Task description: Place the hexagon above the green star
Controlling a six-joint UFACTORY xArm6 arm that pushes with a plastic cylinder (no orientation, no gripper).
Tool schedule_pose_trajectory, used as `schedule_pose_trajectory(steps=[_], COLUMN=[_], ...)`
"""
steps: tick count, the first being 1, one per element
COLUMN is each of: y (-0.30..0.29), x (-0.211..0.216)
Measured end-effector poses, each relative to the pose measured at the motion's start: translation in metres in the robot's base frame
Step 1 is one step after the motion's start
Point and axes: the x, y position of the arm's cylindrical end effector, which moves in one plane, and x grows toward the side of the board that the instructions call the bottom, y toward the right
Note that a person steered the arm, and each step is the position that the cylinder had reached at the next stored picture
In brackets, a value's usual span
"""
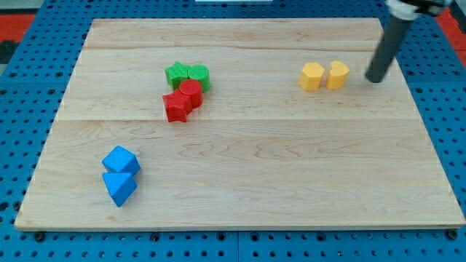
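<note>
The yellow hexagon (312, 76) lies at the view's upper right, close to a yellow heart (337, 74) on its right. The green star (175, 73) sits left of centre near the view's top, touching a green round block (199, 75) on its right. My tip (376, 79) rests on the board just to the right of the yellow heart, with a small gap between them. The rod slants up to the view's top right corner. The tip is far to the right of the green star.
A red round block (191, 92) and a red star (176, 107) sit right below the green pair, touching them. A blue cube (121, 160) and a blue triangle (119, 187) lie at the lower left. The wooden board (291, 182) rests on a blue perforated base.
</note>
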Motion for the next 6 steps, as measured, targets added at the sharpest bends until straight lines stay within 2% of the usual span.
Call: schedule_pose_trajectory(steps=[1,2,3,4,5,6], y=[-0.135,-0.170,-0.179,-0.134,-0.194,-0.259], x=[-0.001,0.010,-0.010,-0.021,-0.046,-0.052])
